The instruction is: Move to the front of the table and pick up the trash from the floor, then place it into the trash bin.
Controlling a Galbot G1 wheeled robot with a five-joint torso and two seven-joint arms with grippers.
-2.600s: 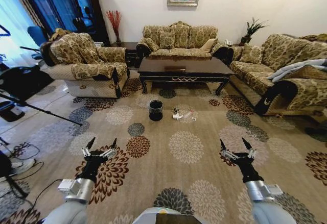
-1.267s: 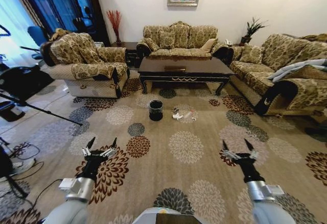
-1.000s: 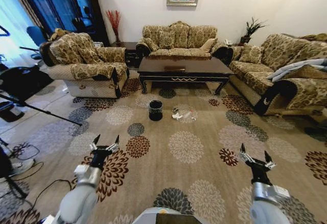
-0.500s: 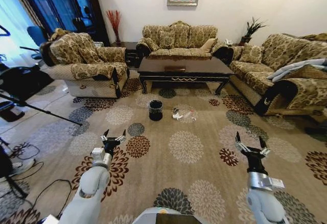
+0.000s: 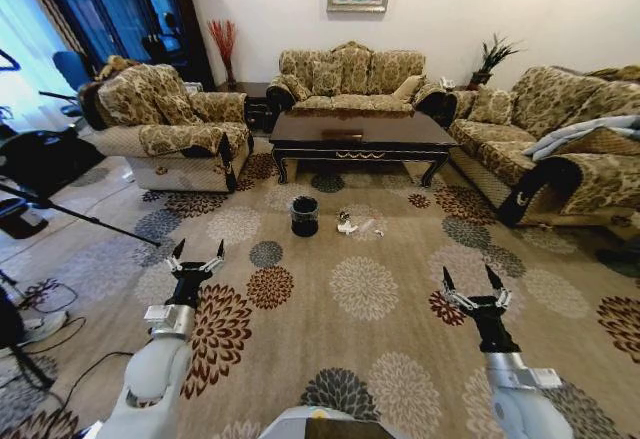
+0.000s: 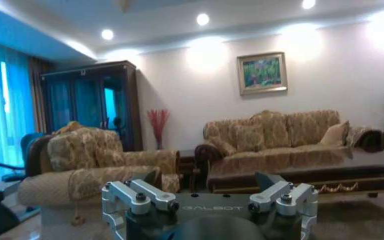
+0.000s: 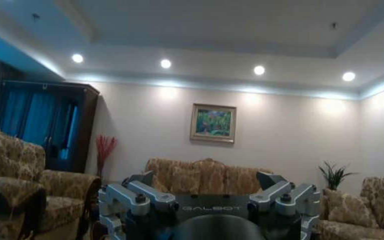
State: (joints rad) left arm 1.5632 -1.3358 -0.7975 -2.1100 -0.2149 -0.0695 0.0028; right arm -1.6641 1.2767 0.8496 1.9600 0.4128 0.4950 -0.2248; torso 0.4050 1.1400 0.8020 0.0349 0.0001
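Trash (image 5: pixel 347 225) on carpet beside trash bin (image 5: pixel 305 216) | left gripper (image 5: pixel 196 261), right gripper (image 5: pixel 474 290) spread, empty

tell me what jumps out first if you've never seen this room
Two open claws, left and right, reach forward over the flowered carpet. Beyond them, the trash lies beside the trash bin, just before the dark table among patterned sofas.

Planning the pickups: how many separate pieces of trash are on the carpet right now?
3, clustered right of the trash bin, before the table: a dark scrap, a white paper wad, and a clear bottle farthest right. Smaller bits may be missed at this distance.
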